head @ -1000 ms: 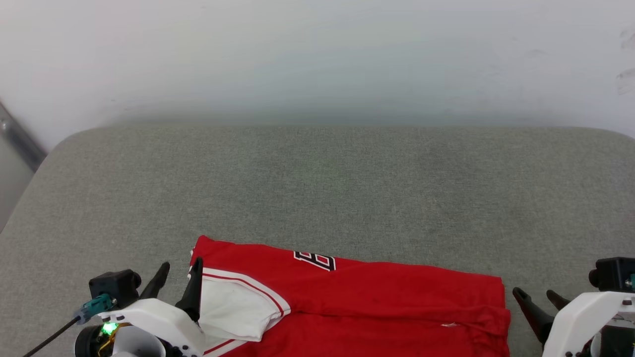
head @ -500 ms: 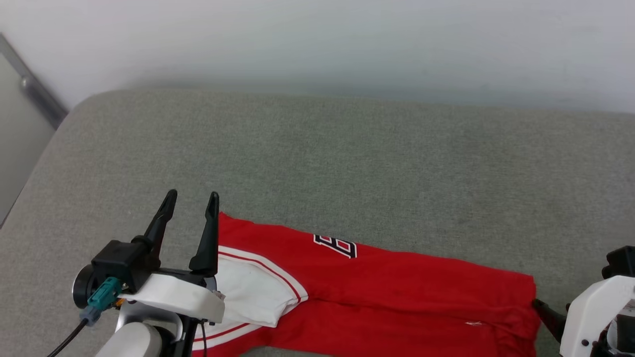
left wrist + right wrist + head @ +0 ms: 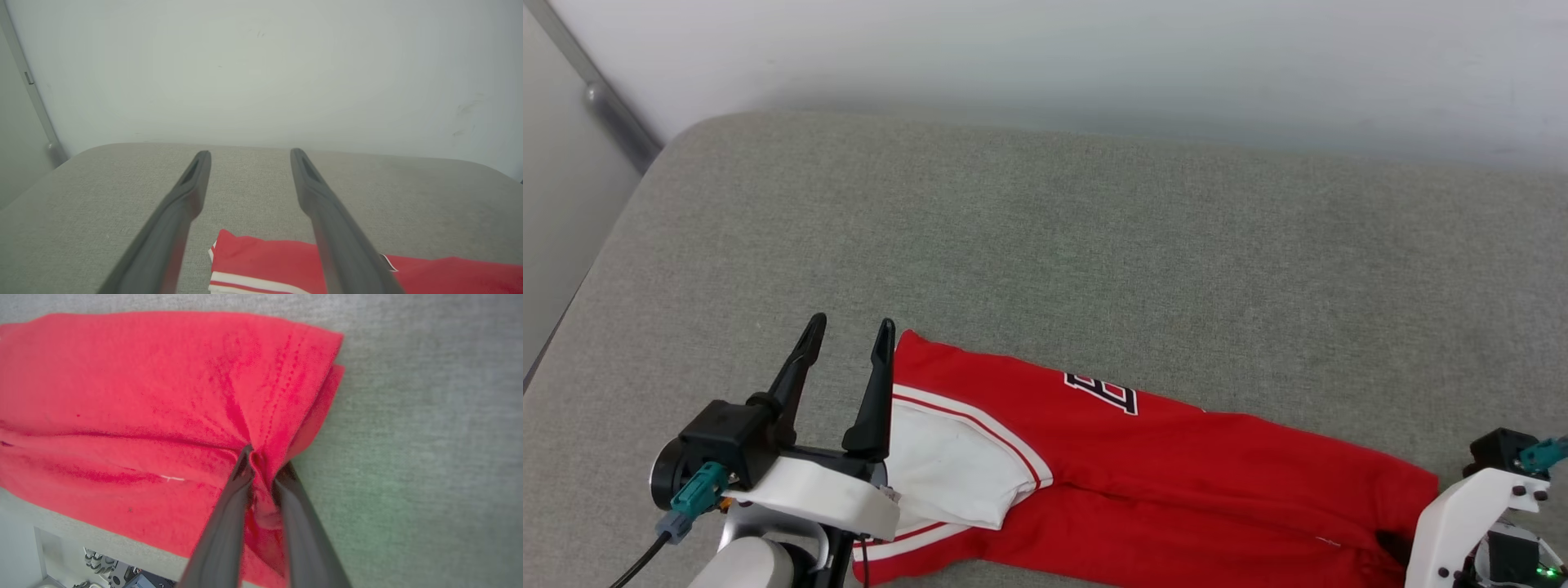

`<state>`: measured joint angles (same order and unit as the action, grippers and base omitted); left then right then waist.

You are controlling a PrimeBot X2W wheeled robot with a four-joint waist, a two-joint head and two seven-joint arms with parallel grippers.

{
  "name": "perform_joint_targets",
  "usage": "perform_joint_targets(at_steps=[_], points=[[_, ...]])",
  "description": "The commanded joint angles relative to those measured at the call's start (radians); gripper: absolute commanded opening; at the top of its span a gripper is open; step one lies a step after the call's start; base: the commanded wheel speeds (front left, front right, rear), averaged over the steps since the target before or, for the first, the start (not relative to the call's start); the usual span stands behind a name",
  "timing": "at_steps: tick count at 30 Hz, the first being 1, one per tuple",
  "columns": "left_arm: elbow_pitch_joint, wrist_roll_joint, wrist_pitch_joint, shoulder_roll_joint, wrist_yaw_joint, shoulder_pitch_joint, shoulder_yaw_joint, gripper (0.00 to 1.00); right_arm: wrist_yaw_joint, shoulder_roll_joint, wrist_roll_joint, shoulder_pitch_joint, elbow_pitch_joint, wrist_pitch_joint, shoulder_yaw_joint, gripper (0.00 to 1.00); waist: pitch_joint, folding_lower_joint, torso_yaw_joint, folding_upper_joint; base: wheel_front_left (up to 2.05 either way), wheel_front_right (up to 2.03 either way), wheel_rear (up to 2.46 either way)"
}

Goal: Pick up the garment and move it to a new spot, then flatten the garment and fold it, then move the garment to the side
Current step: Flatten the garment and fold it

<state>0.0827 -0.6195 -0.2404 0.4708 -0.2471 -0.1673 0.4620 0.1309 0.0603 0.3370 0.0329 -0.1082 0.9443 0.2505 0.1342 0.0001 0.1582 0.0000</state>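
The garment (image 3: 1176, 482), a bright red shirt with a white sleeve end and a dark emblem, lies folded in a long band near the front of the grey cushion (image 3: 1094, 245). My left gripper (image 3: 851, 322) hovers open over the garment's left end, its right finger above the sleeve edge and nothing between the fingers. In the left wrist view the left gripper (image 3: 250, 153) points at the wall, with the garment (image 3: 261, 261) below. My right gripper (image 3: 1390, 545) is at the garment's right end. In the right wrist view the right gripper (image 3: 265, 459) pinches a bunched fold of the garment (image 3: 143, 384).
A pale wall (image 3: 1045, 57) rises behind the cushion. A grey metal strip (image 3: 605, 106) runs down the wall at the far left, past the cushion's rounded left corner. Bare cushion stretches behind and to the left of the shirt.
The head camera has shifted. My right gripper, open beside the garment's right edge before, has moved onto it and closed on the cloth. My left gripper has risen, staying open.
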Motion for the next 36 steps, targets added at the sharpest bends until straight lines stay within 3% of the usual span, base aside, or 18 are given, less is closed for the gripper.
perform_joint_targets(at_steps=[1,13,20,25,29,36], points=[[-0.006,0.0,0.002,0.009,-0.004,0.016,0.001,1.0,0.0,-0.015,0.003,-0.005,-0.021,-0.002,-0.015,0.0,-0.016,-0.0001,-0.006,0.0,0.0,0.0,0.0],[0.012,0.004,0.04,0.03,-0.043,0.071,0.013,1.0,-0.001,0.014,-0.013,0.009,0.038,-0.032,0.026,0.0,-0.109,-0.0001,-0.033,0.0,0.0,0.0,0.0],[0.023,0.009,0.047,0.037,-0.062,0.103,0.023,1.0,0.0,0.018,-0.056,-0.008,0.106,0.036,0.233,0.0,-0.135,-0.0001,-0.058,0.0,0.0,0.0,0.0],[0.024,0.009,0.047,0.036,-0.065,0.101,0.027,1.0,0.0,0.004,-0.065,0.007,0.108,0.099,0.31,0.0,-0.139,-0.0001,-0.068,0.0,0.0,0.0,0.0],[0.022,0.008,0.048,0.036,-0.062,0.096,0.03,1.0,0.0,-0.01,0.071,0.045,0.069,0.156,0.334,0.0,-0.141,-0.0001,-0.069,0.0,0.0,0.0,0.0],[0.013,0.009,0.061,0.031,-0.051,0.077,0.05,1.0,0.0,-0.011,0.598,0.089,-0.159,0.192,0.239,0.0,-0.146,-0.0001,-0.044,0.0,0.0,0.0,0.0]])
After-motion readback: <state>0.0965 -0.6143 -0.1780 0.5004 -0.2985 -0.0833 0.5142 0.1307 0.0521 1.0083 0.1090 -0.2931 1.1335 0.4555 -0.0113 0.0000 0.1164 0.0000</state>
